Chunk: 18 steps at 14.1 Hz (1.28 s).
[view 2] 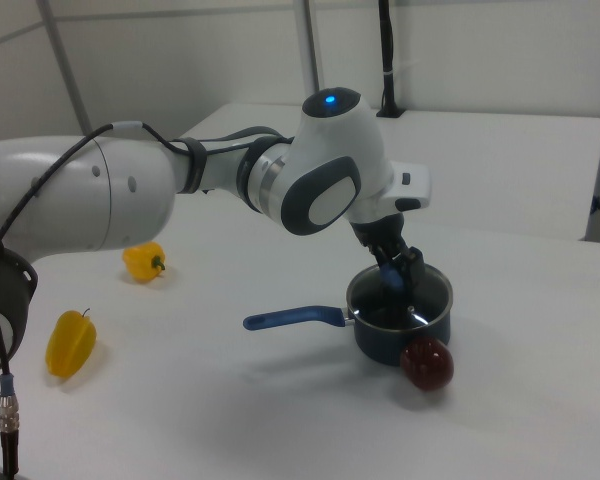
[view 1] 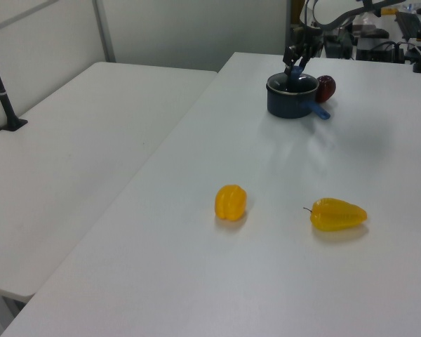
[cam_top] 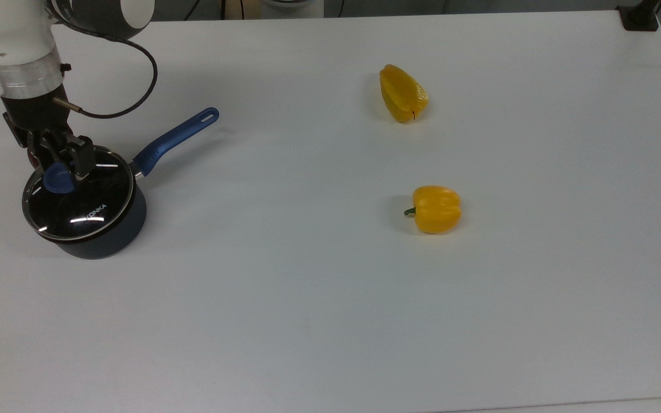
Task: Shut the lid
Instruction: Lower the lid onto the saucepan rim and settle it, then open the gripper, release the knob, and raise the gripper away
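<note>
The lid (cam_top: 86,212), clear glass with a metal rim and a blue knob (cam_top: 54,180), rests on the dark saucepan (cam_top: 109,235). It sits offset toward the top view's left, so the pan's wall shows below and to the right of it. My gripper (cam_top: 61,167) comes down from above and is shut on the knob. The pan's blue handle (cam_top: 175,135) points to the top view's upper right. In the right view my gripper (view 2: 395,278) stands over the saucepan (view 2: 385,340); in the left view my gripper (view 1: 296,62) is above the saucepan (view 1: 289,104).
A dark red round fruit (view 2: 426,365) lies against the pan. Two yellow peppers (cam_top: 403,93) (cam_top: 435,209) lie far off toward the top view's right. The white table (cam_top: 330,321) stretches wide around them; the arm's black cable (cam_top: 135,97) loops near the handle.
</note>
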Each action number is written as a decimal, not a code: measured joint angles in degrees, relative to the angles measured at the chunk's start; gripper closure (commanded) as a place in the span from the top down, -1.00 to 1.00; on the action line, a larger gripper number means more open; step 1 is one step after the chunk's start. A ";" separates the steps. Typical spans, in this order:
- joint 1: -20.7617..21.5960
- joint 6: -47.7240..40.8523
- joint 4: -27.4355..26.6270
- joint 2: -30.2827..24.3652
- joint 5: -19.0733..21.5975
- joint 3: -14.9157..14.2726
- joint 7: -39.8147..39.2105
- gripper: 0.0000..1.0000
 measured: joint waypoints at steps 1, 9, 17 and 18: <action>0.07 0.00 0.00 0.03 0.00 0.03 -0.20 1.00; 0.76 0.00 0.04 0.29 0.00 0.16 -0.41 1.00; 8.00 -7.31 1.24 -5.20 -4.01 0.71 -0.58 1.00; 9.25 -10.20 1.25 -6.57 -4.85 0.74 -0.58 1.00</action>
